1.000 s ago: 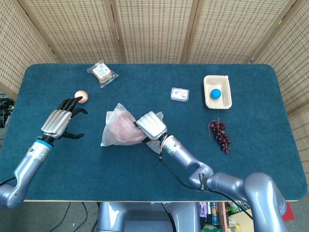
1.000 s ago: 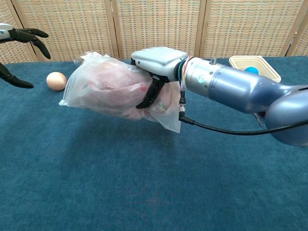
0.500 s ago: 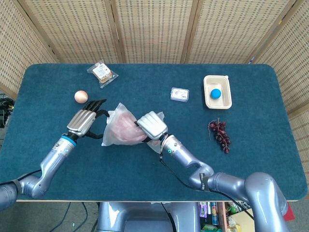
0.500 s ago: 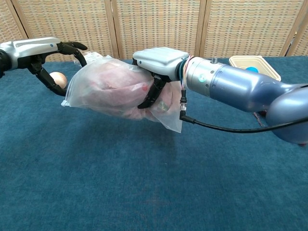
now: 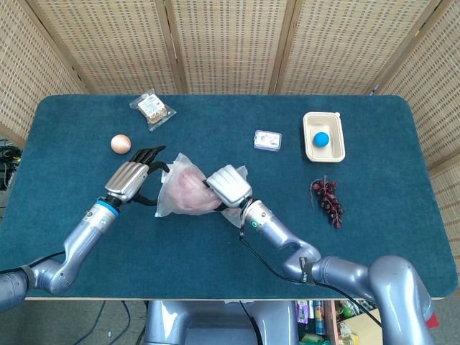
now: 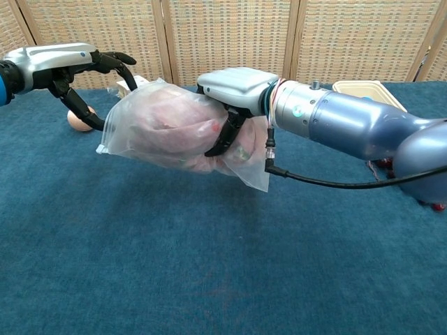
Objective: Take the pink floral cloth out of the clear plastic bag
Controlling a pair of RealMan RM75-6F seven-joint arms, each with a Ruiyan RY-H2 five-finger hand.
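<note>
Barely begun: bag [image 6: 174,125] is gripped aloft by right hand [image 6: 234,94], cloth [image 5: 188,188] fully inside; left hand [image 5: 131,178] is spread at bag's end, nothing held.

left hand [image 5: 129,180] swung in from far left, fingers [image 6: 112,61] now at bag [image 6: 160,125] edge.

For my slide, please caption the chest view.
Right robot hand holds the clear bag with pink cloth; left robot hand reaches in.
</note>
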